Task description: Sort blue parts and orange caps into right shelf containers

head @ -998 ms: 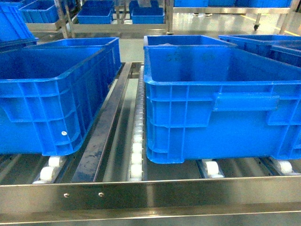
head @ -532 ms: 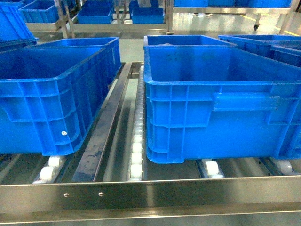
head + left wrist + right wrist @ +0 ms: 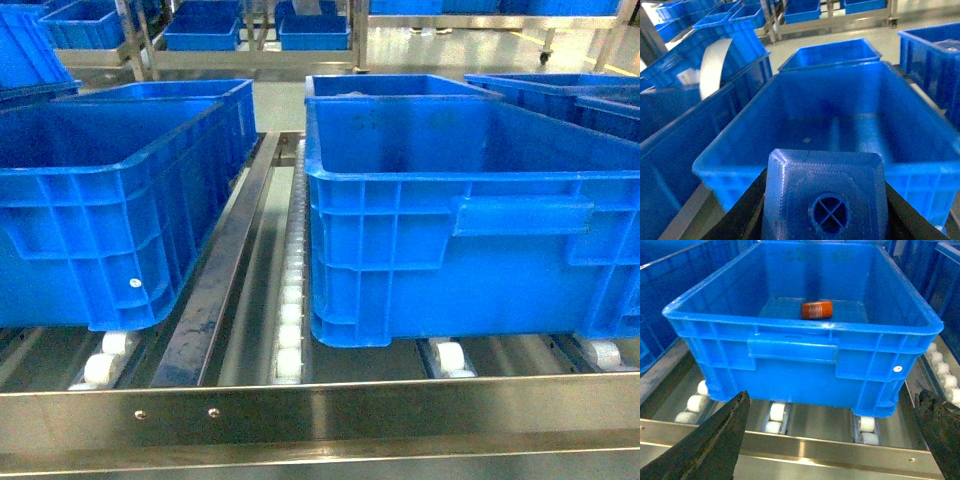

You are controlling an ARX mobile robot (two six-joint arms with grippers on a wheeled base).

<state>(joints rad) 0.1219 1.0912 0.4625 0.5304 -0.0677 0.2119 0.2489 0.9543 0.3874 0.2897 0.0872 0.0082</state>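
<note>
Nothing is changing in the head view since earlier. Left pincer (image 3: 825, 220) is clenching a blue part (image 3: 825, 197), fingers mostly hidden; right pincer (image 3: 840, 440) is spreading released before the crate (image 3: 805, 360) holding an orange cap (image 3: 816, 309).

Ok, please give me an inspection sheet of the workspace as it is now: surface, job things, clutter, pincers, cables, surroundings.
Surface: steel roller rack with white rollers; crates stand on it.
Job's things: blue part sits between the left pincer's fingers, its round hole facing the wrist camera, in front of an open crate. An orange cap lies on its side inside the crate facing the right pincer.
Clutter: nothing seen.
Grippers: left pincer shut on the blue part; right pincer open, holding nothing, fingers spread before the crate's front wall.
Cables: nothing seen.
Surroundings: more blue crates on racks behind, pale floor; a white curved strip by the crates on the left.
</note>
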